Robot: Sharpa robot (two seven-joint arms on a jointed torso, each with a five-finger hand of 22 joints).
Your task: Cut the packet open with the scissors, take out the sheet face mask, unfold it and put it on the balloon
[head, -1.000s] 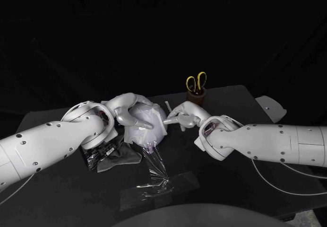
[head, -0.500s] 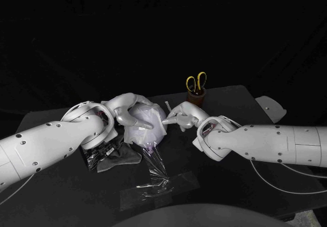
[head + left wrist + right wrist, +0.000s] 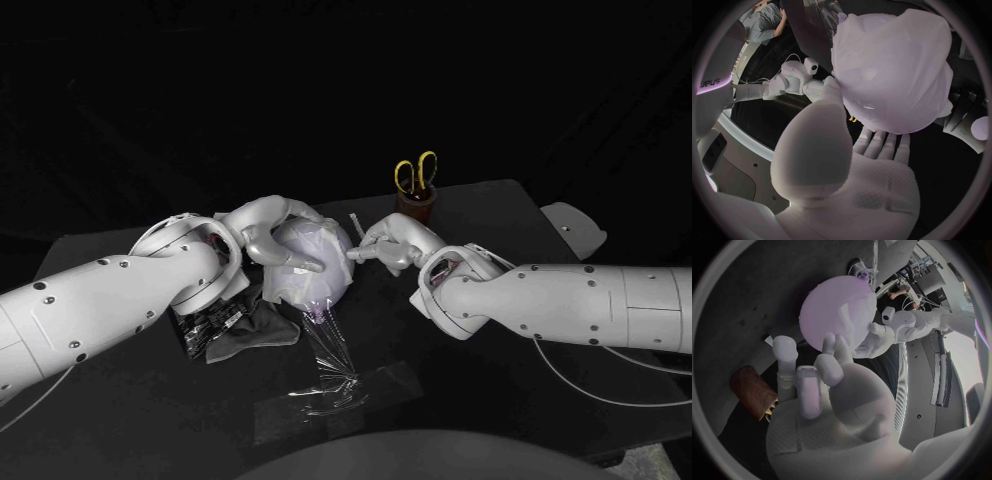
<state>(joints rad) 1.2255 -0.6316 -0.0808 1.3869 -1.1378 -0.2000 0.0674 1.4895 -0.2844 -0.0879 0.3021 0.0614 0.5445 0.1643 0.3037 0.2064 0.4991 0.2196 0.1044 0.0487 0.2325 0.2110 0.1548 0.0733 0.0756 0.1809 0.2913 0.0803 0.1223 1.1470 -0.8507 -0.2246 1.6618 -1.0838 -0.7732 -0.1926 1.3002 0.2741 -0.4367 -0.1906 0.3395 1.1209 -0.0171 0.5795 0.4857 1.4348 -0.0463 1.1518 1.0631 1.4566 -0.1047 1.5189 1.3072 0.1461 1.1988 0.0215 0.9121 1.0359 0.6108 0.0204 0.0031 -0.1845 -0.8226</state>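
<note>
Over the black table point(image 3: 490, 215), from the head, the left hand point(image 3: 267, 235) holds the pale purple round balloon point(image 3: 325, 270), with the thin white sheet face mask point(image 3: 289, 285) draped on it. The right hand point(image 3: 387, 242) sits just beside it, fingers curled; I cannot tell if it pinches anything. Behind stand yellow-handled scissors point(image 3: 415, 175) in a brown cup point(image 3: 415, 210). A black packet point(image 3: 231, 325) and clear plastic film point(image 3: 332, 365) lie below. From the left wrist, fingers point(image 3: 879, 145) cup the balloon. From the right wrist, fingers point(image 3: 807, 385) point toward it, the cup nearby.
</note>
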